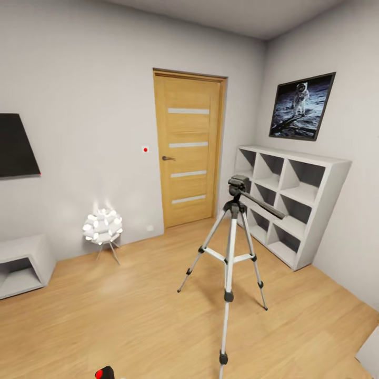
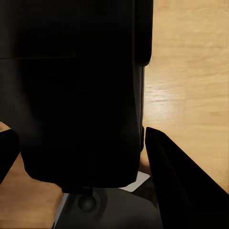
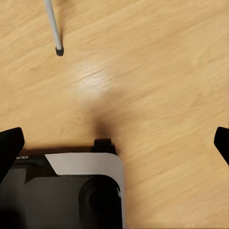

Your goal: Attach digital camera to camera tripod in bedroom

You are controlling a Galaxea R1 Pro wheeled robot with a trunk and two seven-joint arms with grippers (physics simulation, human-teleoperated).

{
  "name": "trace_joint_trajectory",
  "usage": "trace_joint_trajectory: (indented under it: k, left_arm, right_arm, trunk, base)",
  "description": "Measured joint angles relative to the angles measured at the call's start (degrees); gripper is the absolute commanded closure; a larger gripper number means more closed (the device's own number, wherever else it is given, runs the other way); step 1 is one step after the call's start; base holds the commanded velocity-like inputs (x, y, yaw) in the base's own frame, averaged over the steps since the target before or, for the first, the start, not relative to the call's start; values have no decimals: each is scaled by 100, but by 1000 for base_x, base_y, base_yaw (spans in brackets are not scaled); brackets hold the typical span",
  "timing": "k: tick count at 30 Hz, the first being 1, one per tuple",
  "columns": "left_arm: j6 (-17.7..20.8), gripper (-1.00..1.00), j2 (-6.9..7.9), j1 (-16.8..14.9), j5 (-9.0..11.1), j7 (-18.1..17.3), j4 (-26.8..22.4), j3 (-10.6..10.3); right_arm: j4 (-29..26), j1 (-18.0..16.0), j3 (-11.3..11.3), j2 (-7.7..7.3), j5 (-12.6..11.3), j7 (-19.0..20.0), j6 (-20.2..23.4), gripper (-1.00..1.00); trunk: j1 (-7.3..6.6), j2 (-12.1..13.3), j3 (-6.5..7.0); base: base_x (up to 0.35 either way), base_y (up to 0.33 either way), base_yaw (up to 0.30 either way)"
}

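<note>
The camera tripod (image 1: pixel 230 247) stands on the wood floor in mid-room, its silver legs spread and its black head (image 1: pixel 239 185) bare, with the pan handle slanting toward the shelf. At the head view's lower edge the digital camera (image 1: pixel 104 372) peeks in as a red button on a black top. In the left wrist view the digital camera (image 2: pixel 81 90) is a large black body between the two dark fingers of my left gripper (image 2: pixel 78 143), which is shut on it. My right gripper (image 3: pixel 114 138) is open over bare floor, and one tripod foot (image 3: pixel 59 50) lies beyond it.
A wooden door (image 1: pixel 189 150) is in the far wall. A white cube shelf (image 1: pixel 287 202) stands under the astronaut poster (image 1: pixel 301 106) on the right. A white globe lamp (image 1: pixel 103 227), a low white cabinet (image 1: pixel 21 263) and a dark screen (image 1: pixel 16 147) are on the left. My base (image 3: pixel 71 191) shows below the right gripper.
</note>
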Motion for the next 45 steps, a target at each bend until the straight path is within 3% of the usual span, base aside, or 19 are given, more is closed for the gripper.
trace_joint_trajectory:
  k: [29, 35, 45]
  left_arm:
    - [-4, 100, -9, 1, 0, 27, 0, 0]
    - [-5, 100, -6, 2, 1, 26, 0, 0]
    - [-21, 100, 5, 1, 2, 31, 0, 0]
  right_arm:
    - [0, 0, 0, -6, 2, 0, -2, -100]
    - [1, -1, 0, -6, 2, -1, -1, -100]
    - [2, -2, 0, -6, 2, -4, 5, -100]
  trunk:
    - [0, 0, 0]
    - [0, 0, 0]
    - [1, 0, 0]
  base:
    - [109, 337, -241]
    - [96, 297, -79]
    - [17, 51, -10]
